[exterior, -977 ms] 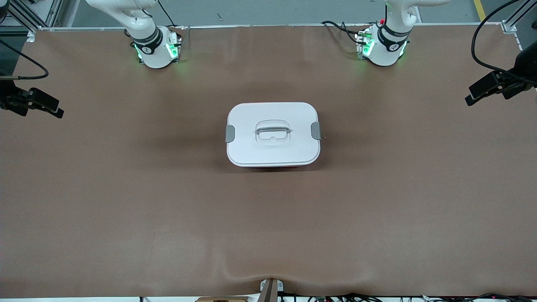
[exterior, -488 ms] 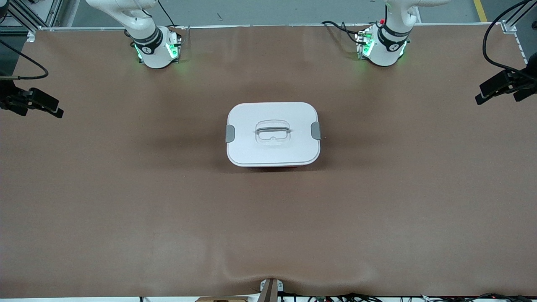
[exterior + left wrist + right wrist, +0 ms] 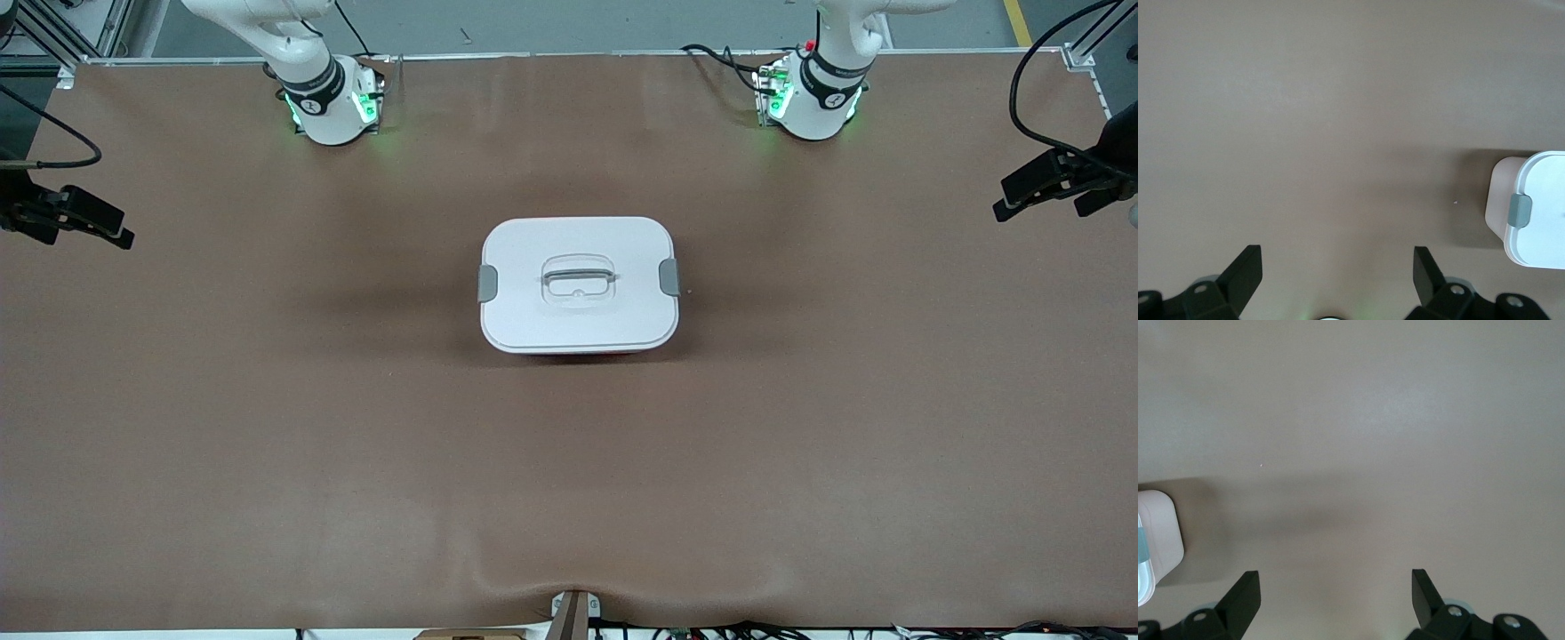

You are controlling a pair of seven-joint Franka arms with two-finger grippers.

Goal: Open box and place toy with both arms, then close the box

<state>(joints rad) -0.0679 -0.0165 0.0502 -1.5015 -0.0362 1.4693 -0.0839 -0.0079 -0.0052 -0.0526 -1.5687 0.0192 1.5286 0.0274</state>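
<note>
box (image 3: 579, 284): mid tabletop (image 3: 267, 427), white lid (image 3: 578, 324) on, both grey clips (image 3: 488, 283) down against the sides
toy: not visible anywhere; can't tell from these views if it's inside the box
change: left claw (image 3: 1040, 191) has shifted a little out at the left arm's end of the tabletop, drifting away from the box then back; box and right claw (image 3: 84, 222) unmoved
meaning: looks like end state, lid shut, arms parked, or else not started; nothing confirms which
left claw state: released, fingers (image 3: 1245, 270) spread wide, empty, over bare tabletop, well apart from box
right claw state: released, fingers (image 3: 1245, 590) spread, empty, over the right arm's end, well apart from box
arm pose: both drawn out to the table ends, claws pointing down, right arm waiting
</note>
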